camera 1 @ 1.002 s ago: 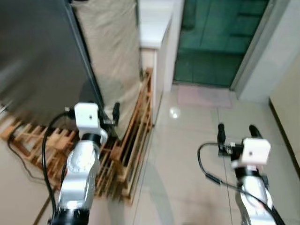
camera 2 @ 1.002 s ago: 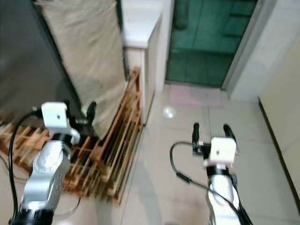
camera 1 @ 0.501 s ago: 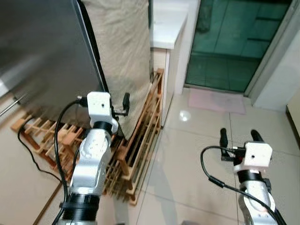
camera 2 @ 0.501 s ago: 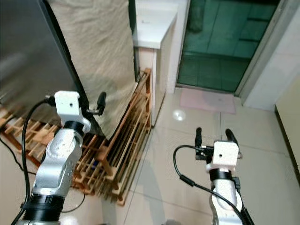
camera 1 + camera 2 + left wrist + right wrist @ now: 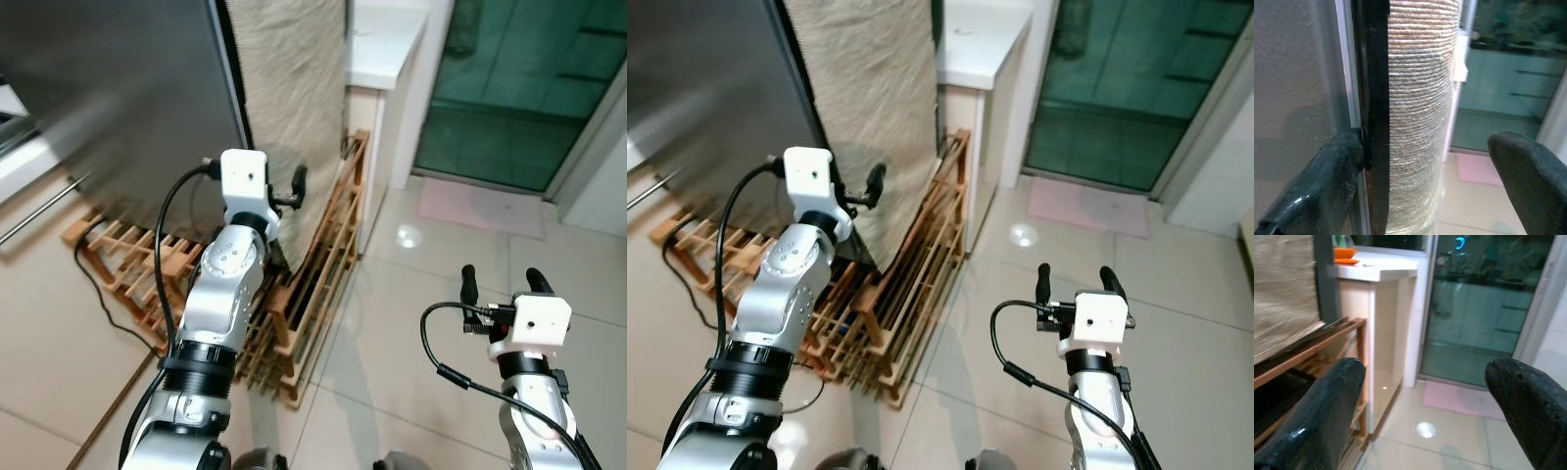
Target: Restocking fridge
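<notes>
Left tool [image 5: 1425, 171] is raised at the fridge [image 5: 108, 108], fingers spread wide; in its wrist view one finger [image 5: 1317, 181] touches the dark side edge of the door, the other stands apart across the woven beige cover [image 5: 294, 88] on the fridge's door. Right tool [image 5: 500, 281] hovers over the tiled floor [image 5: 431, 294], fingers wide, holding nothing. Fridge sits on a wooden slatted rack [image 5: 304, 294], beside a white desk [image 5: 387, 44].

Judgement: door is heavy, rigid, covered in woven cloth, with a seal to break; hold it along the edge.
</notes>
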You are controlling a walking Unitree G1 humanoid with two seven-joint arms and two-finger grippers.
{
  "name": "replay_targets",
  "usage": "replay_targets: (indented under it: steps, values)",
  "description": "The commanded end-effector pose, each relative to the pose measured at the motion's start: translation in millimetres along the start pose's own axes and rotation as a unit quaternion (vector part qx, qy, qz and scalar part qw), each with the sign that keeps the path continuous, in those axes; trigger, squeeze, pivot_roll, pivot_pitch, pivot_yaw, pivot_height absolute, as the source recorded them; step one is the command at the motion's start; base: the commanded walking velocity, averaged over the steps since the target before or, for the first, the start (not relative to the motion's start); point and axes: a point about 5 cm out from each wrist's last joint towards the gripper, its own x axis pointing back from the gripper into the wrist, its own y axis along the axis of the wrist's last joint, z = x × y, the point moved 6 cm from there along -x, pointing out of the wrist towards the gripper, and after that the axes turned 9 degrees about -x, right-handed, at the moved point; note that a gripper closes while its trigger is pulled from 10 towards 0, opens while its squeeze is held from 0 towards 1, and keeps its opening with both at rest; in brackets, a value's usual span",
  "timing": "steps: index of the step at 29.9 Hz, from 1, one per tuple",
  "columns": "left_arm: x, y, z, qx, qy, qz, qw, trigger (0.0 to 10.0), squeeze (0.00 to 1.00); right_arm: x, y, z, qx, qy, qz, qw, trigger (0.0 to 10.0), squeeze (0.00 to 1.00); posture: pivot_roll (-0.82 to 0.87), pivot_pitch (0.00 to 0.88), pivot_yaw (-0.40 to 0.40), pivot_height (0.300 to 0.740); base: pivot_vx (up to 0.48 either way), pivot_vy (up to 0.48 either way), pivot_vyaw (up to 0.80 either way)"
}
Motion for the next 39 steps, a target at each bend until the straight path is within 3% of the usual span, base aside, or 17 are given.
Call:
replay_targets:
  steps: [1, 4, 8, 10, 15, 17, 18, 21, 22, 24, 27, 28, 29, 30, 32, 35, 39]
  values:
    - [-5.9, 0, -31.2, 0.006, -0.075, 0.010, 0.997, 10.0, 0.00, 3.2, 3, -2.8, -0.005, 0.000, 0.003, 1.000, 10.0, 0.00, -0.08, 0.121, 0.065, 0.710, 0.000, 0.000, 0.00]
    - [-7.4, 10, -61.2, 0.022, -0.149, -0.006, 0.989, 10.0, 0.00, 16.9, -4, -5.4, -0.004, -0.001, 0.022, 1.000, 10.0, 0.00, -0.09, 0.142, 0.074, 0.710, 0.000, 0.000, 0.00]
    - [-6.4, 16, -73.1, 0.035, -0.178, -0.014, 0.983, 10.0, 0.00, 21.7, -8, -7.2, -0.004, -0.005, 0.029, 1.000, 10.0, 0.00, -0.10, 0.145, 0.077, 0.710, 0.000, 0.000, 0.00]
    - [-3.0, 25, -90.6, 0.053, -0.227, -0.027, 0.972, 10.0, 0.00, 26.3, -11, -8.6, -0.008, -0.010, 0.037, 0.999, 10.0, 0.00, -0.12, 0.155, 0.089, 0.710, 0.000, 0.000, 0.00]
    - [23.0, 63, -133.6, 0.122, -0.387, -0.084, 0.910, 10.0, 0.00, 34.3, -15, -9.1, -0.014, -0.014, 0.051, 0.999, 10.0, 0.00, -0.12, 0.157, 0.095, 0.710, 0.000, 0.000, 0.00]
    - [26.5, 70, -134.8, 0.139, -0.402, -0.091, 0.901, 10.0, 0.00, 34.6, -16, -8.9, -0.014, -0.014, 0.052, 0.998, 10.0, 0.00, -0.12, 0.157, 0.095, 0.710, 0.000, 0.000, 0.00]
    - [37.8, 82, -133.7, 0.184, -0.440, -0.096, 0.874, 10.0, 0.00, 33.7, -16, -9.3, -0.016, -0.013, 0.053, 0.998, 10.0, 0.00, -0.12, 0.144, 0.092, 0.710, 0.000, 0.000, 0.00]
    - [44.3, 81, -122.1, 0.205, -0.457, -0.087, 0.861, 10.0, 0.00, 30.9, -15, -9.4, -0.017, -0.011, 0.052, 0.998, 10.0, 0.00, -0.12, 0.136, 0.088, 0.710, 0.000, 0.000, 0.00]
    - [41.6, 72, -107.9, 0.206, -0.442, -0.073, 0.870, 10.0, 0.00, 28.4, -14, -9.3, -0.017, -0.009, 0.051, 0.999, 10.0, 0.00, -0.11, 0.133, 0.084, 0.710, 0.000, 0.000, 0.00]
    - [40.0, 69, -103.6, 0.204, -0.435, -0.068, 0.874, 10.0, 0.00, 27.7, -14, -9.3, -0.017, -0.009, 0.050, 0.999, 10.0, 0.00, -0.11, 0.133, 0.084, 0.710, 0.000, 0.000, 0.00]
    - [11.9, 40, -53.8, 0.142, -0.296, -0.031, 0.944, 10.0, 0.00, 21.9, -10, -6.2, -0.016, -0.002, 0.044, 0.999, 10.0, 0.00, -0.10, 0.125, 0.079, 0.710, 0.000, 0.000, 0.00]
    - [-2.3, 20, -11.9, 0.087, -0.172, -0.001, 0.981, 10.0, 0.00, 17.7, -7, -4.2, -0.016, -0.001, 0.040, 0.999, 10.0, 0.00, -0.08, 0.125, 0.074, 0.710, 0.000, 0.000, 0.00]
    - [-4.8, 13, 5.8, 0.060, -0.123, 0.010, 0.991, 10.0, 0.00, 15.9, -5, -3.4, -0.016, 0.000, 0.039, 0.999, 10.0, 0.00, -0.08, 0.125, 0.074, 0.710, 0.000, 0.000, 0.00]
    - [-4.8, 13, 5.8, 0.060, -0.123, 0.010, 0.991, 10.0, 0.00, 15.9, -5, -3.4, -0.016, 0.000, 0.039, 0.999, 10.0, 0.00, -0.08, 0.125, 0.074, 0.710, 0.000, 0.000, 0.00]
    - [-2.0, 3, 35.8, 0.024, -0.038, 0.020, 0.999, 10.0, 0.00, 11.3, -1, -0.5, -0.018, 0.001, 0.031, 0.999, 10.0, 0.00, -0.07, 0.122, 0.070, 0.710, 0.000, 0.000, 0.00]
    - [27.6, -8, 72.8, -0.006, 0.076, 0.021, 0.997, 10.0, 0.00, -4.4, 19, 8.8, -0.025, 0.008, -0.005, 1.000, 10.0, 0.00, -0.05, 0.105, 0.066, 0.710, 0.000, 0.000, 0.00]
    - [53.3, -4, 80.3, -0.034, 0.109, -0.009, 0.993, 10.0, 0.00, -15.2, 36, 13.9, -0.031, 0.015, -0.031, 0.999, 10.0, 0.00, -0.04, 0.098, 0.059, 0.710, 0.000, 0.000, 0.00]
